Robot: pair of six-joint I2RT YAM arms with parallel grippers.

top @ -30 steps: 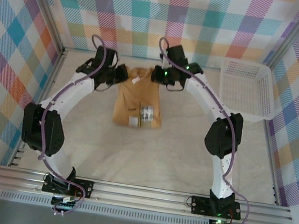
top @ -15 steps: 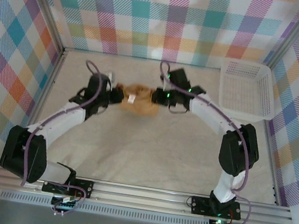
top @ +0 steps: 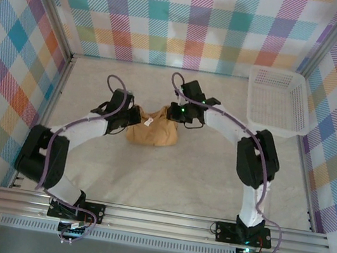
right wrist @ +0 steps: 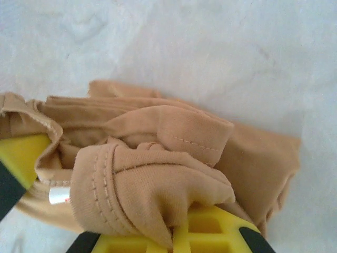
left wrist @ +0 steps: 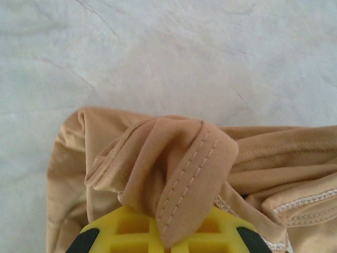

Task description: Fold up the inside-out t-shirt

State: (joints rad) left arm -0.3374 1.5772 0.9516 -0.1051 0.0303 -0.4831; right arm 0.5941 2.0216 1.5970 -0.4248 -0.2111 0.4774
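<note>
The t-shirt (top: 153, 134) lies bunched at centre frame on the counter (top: 212, 172); the left tool (top: 130, 118) and right tool (top: 172, 112) each clamp a stitched hem at its upper corners, probably to draw a fold over.

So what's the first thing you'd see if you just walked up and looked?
Probably the tan t-shirt, scrunched in a heap in the middle of the table. The left gripper and the right gripper each pinch a bunched edge of it, one on each side. After that, the bright checked walls all round, and the white mesh basket in the far right corner.
</note>
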